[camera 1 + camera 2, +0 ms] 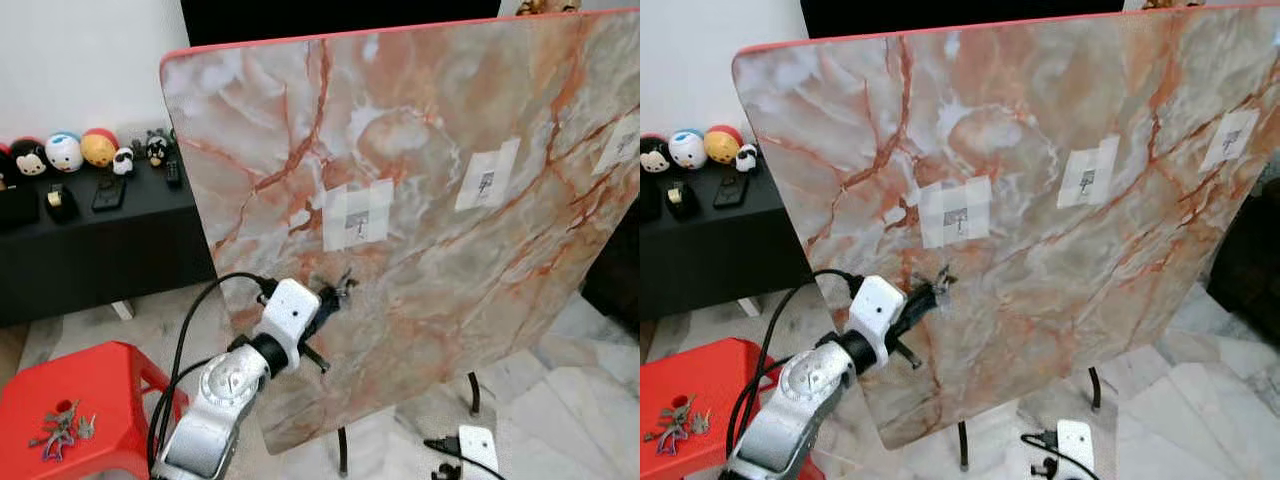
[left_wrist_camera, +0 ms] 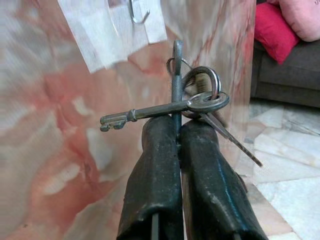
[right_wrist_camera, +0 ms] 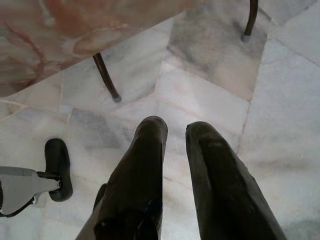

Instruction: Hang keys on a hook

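Three small metal hooks, each under a square of translucent tape, spaced across a tilted marble-patterned board veined in orange and grey, red along the edge, propped on thin dark legs. Left gripper raised against the board just below the leftmost hook; fingers black, rubbery, blunt-tipped, pressed together on a flat key blade. Keys fanned above the fingertips: a long old-style barrel key pointing sideways, a slim key slanting down, all on a round steel ring, close under the hook and apart from it. Right gripper low over pale marble floor tiles, fingers a little apart, holding nothing. Second bunch of keys on a glossy red plastic stool, near left.
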You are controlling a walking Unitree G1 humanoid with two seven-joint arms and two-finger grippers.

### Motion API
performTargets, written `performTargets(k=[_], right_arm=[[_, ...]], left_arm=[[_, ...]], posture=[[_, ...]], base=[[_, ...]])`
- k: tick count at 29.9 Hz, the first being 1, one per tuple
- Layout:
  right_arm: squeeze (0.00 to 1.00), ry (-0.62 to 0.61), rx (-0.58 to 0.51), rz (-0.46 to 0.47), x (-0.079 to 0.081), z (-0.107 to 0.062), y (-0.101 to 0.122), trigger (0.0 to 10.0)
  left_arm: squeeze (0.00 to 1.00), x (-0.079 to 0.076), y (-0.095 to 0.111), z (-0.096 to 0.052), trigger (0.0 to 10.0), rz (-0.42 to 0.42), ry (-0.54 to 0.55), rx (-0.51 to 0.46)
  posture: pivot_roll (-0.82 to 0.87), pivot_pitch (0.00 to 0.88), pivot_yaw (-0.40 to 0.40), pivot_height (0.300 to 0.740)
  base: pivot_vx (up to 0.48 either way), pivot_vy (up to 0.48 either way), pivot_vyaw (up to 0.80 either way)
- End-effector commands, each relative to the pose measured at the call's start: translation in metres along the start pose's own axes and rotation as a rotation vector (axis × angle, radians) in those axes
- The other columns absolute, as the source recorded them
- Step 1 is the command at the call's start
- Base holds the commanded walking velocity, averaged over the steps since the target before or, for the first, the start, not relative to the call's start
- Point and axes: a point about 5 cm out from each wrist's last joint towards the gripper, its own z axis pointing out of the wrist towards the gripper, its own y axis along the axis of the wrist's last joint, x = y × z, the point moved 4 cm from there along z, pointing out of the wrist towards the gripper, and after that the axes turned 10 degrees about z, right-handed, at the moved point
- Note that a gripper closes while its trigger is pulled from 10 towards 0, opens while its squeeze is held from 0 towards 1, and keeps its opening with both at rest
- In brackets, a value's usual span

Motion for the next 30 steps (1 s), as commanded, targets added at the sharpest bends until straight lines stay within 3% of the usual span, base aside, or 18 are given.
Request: performTargets(k=[1,6,7,8,9,10,12,19,21,23,25,28,29,30], right_arm=[[0.00,0.001,-0.001,0.007,0.002,0.000,0.001,10.0],[0.00,0.001,-0.003,0.006,0.002,0.000,0.002,10.0],[0.00,0.001,-0.004,0.004,0.002,0.000,0.002,10.0],[0.00,0.001,-0.010,-0.017,0.001,0.000,0.004,10.0],[0.00,0.001,-0.012,-0.025,0.001,0.000,0.004,10.0],[0.00,0.001,-0.012,-0.025,0.001,0.000,0.004,10.0],[0.00,-0.001,-0.009,-0.022,0.001,0.000,0.004,10.0],[0.00,0.001,-0.009,-0.035,0.001,0.001,0.005,10.0],[0.00,0.001,-0.012,-0.047,0.001,0.001,0.006,10.0],[0.00,0.002,-0.013,-0.049,0.001,0.001,0.006,10.0],[0.00,0.001,-0.010,-0.052,0.001,0.001,0.006,10.0],[0.00,0.003,-0.009,-0.057,0.001,0.001,0.006,10.0],[0.00,0.003,-0.009,-0.057,0.001,0.001,0.006,10.0],[0.00,0.003,-0.008,-0.059,0.001,0.001,0.006,10.0]], left_arm=[[0.00,0.005,0.010,0.000,10.0,0.027,0.011,-0.040],[0.00,0.005,0.015,0.001,10.0,0.041,0.005,-0.053],[0.00,0.004,0.017,0.001,10.0,0.086,-0.004,-0.052],[0.00,-0.003,0.024,0.003,10.0,0.270,-0.070,-0.066],[0.00,-0.007,0.027,0.003,10.0,0.327,-0.096,-0.074],[0.00,-0.007,0.027,0.003,10.0,0.327,-0.096,-0.074],[0.00,-0.007,0.034,0.005,10.0,0.493,-0.115,-0.087],[0.00,0.000,0.035,0.005,10.0,0.543,-0.085,-0.090],[0.00,0.004,0.038,0.005,10.0,0.699,-0.060,-0.102],[0.00,0.006,0.040,0.005,10.0,0.768,-0.049,-0.105],[0.00,0.011,0.043,0.006,10.0,0.639,-0.008,-0.124],[0.00,0.008,0.045,0.005,10.0,0.529,-0.021,-0.145],[0.00,0.008,0.045,0.005,10.0,0.529,-0.021,-0.145],[0.00,0.005,0.046,0.004,10.0,0.464,-0.036,-0.155]], posture=[[0.06,0.000,-0.049,0.740],[0.06,0.000,-0.052,0.740],[0.05,0.000,-0.051,0.740],[0.05,0.000,-0.053,0.740],[0.05,0.000,-0.053,0.740],[0.05,0.000,-0.053,0.740],[0.06,0.000,-0.055,0.740],[0.06,0.000,-0.055,0.740],[0.06,0.001,-0.055,0.740],[0.06,0.001,-0.055,0.740],[0.06,0.002,-0.056,0.740],[0.06,0.001,-0.055,0.740],[0.06,0.001,-0.055,0.740],[0.06,0.000,-0.056,0.740]], base=[[0.000,0.000,0.00],[0.000,0.000,0.00],[0.000,0.000,0.00],[0.000,0.000,0.00],[0.000,0.000,0.00],[0.000,0.000,0.00],[0.000,0.000,0.00],[0.000,0.000,0.00],[0.000,0.000,0.00],[0.000,0.000,0.00],[0.000,0.000,0.00],[0.000,0.000,0.00],[0.000,0.000,0.00],[0.000,0.000,0.00]])
